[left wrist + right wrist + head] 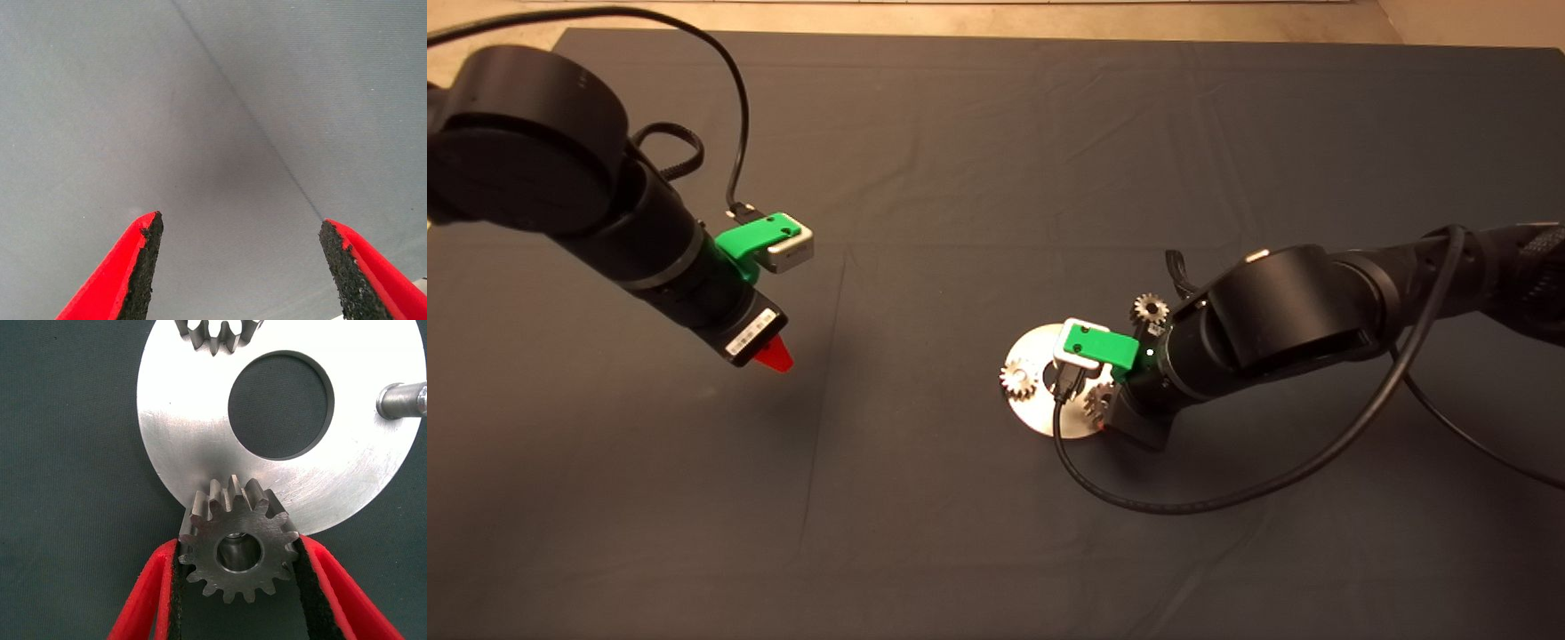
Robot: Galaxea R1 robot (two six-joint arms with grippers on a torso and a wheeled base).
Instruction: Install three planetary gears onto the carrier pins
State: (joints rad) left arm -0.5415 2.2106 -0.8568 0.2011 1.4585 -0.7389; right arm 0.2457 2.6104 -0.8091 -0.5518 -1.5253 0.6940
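The silver carrier disc [193,433] lies on the mat right of centre [1036,418]. One planetary gear [1018,380] sits on the disc's left pin and shows in the right wrist view [217,335]. My right gripper [237,550] is shut on a second gear [237,547] at the disc's near edge; a pin shows through its centre hole. In the head view this gear [1098,400] lies under the right gripper [1104,411]. One bare pin [400,399] stands free. A third gear [1150,309] lies on the mat just beyond the disc. My left gripper [240,267] is open and empty over bare mat [774,356].
The right arm's black cable [1183,507] loops over the mat in front of the disc. The dark mat [960,178] spreads wide around both arms, its far edge meeting a pale floor.
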